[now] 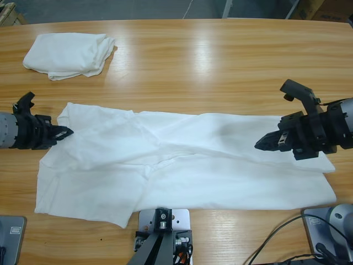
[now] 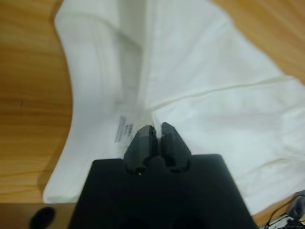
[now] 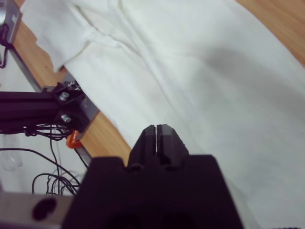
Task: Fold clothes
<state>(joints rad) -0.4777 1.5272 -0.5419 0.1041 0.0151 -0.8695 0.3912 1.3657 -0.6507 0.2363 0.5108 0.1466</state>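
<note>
A large white T-shirt (image 1: 182, 165) lies spread lengthwise across the wooden table (image 1: 220, 66), its near part folded over with creases. My left gripper (image 1: 65, 132) sits at the shirt's left edge, jaws shut. In the left wrist view its tips (image 2: 157, 131) rest just over the cloth (image 2: 200, 71), beside a small printed label (image 2: 121, 130); white cloth shows between them. My right gripper (image 1: 260, 144) hovers over the shirt's right part, jaws shut and empty, above the fabric (image 3: 214, 71) in the right wrist view (image 3: 156, 130).
A second white T-shirt (image 1: 69, 55) lies loosely bundled at the table's far left. The right wrist view shows the table's front edge (image 3: 102, 129), with a black frame (image 3: 28, 109) and cables beyond it. Bare wood stretches behind the large shirt.
</note>
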